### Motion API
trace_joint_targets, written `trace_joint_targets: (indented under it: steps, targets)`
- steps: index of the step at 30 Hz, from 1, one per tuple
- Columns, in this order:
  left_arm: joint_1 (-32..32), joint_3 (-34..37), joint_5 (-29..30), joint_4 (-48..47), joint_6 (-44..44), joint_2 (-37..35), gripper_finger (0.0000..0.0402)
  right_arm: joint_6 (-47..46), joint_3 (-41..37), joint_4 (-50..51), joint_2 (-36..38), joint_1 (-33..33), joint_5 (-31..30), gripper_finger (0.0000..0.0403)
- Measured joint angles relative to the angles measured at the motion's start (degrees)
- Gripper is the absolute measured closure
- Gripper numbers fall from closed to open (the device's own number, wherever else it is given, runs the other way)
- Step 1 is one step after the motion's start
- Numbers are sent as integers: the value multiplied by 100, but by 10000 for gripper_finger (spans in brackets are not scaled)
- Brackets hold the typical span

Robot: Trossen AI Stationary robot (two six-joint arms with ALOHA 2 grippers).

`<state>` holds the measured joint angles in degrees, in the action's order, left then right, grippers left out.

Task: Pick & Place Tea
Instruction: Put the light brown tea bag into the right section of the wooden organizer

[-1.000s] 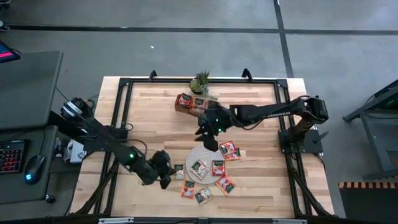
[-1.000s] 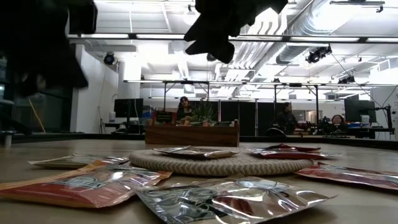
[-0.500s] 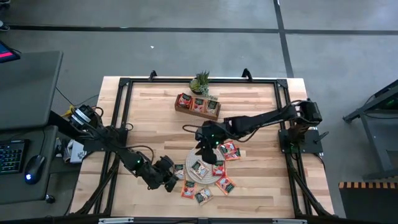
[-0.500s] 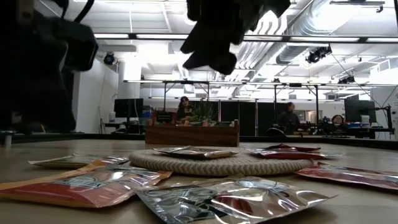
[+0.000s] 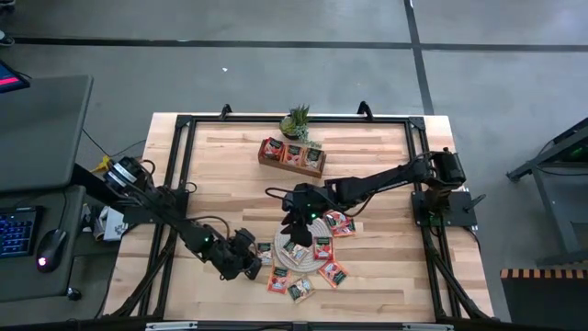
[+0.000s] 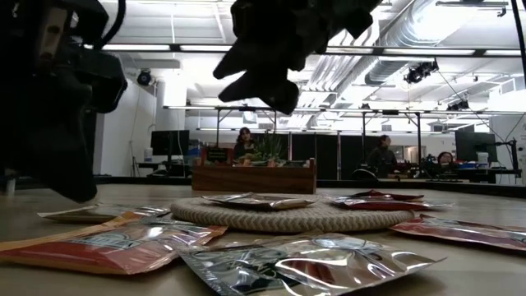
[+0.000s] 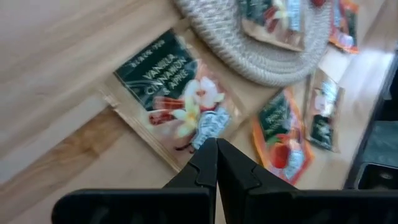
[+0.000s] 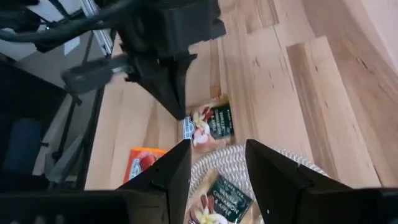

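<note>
Several orange-red tea sachets (image 5: pixel 332 272) lie flat on and around the round woven mat (image 5: pixel 284 260). A beige sachet (image 7: pixel 177 102) lies flat on the wood just left of the mat. My left gripper (image 7: pixel 216 144) is shut, slanting down with its tips at this sachet's near-left edge. My right gripper (image 8: pixel 217 163) is open and hangs above the mat (image 6: pixel 288 215), over a beige sachet with a dark green label (image 8: pixel 219 202), clear of everything. The wooden tray (image 5: pixel 292 154) at the far side holds more sachets. My left gripper's shut fingertips (image 8: pixel 181 115) stand at the edge of the beige sachet (image 8: pixel 210 123), coming slanting down from the table's left. I cannot tell whether they touch it. The sachet lies flat on the table.
A small potted plant (image 5: pixel 296 119) stands behind the tray at the far edge. A black frame (image 5: pixel 184 124) runs round the tabletop. Bare wood lies left of the mat and between mat and tray. People sit in the room beyond the table (image 6: pixel 243 141).
My left gripper has sunk toward the table, rolled at the wrist, and closed in on the beige sachet. My right gripper has come from near the tray toward the near edge and down, now over the mat. No sachet has moved.
</note>
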<state>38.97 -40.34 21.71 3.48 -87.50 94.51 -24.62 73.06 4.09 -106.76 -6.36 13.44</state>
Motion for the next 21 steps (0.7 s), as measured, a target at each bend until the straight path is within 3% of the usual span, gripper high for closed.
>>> trace_joint_targets:
  steps: [13,21]
  targets:
    - [8,-26,-52,532,-491,589,402,50,2,-257,-80,49,-8,254]
    - [8,-33,-17,377,-705,831,401,-264,4,-309,-605,77,624,253]
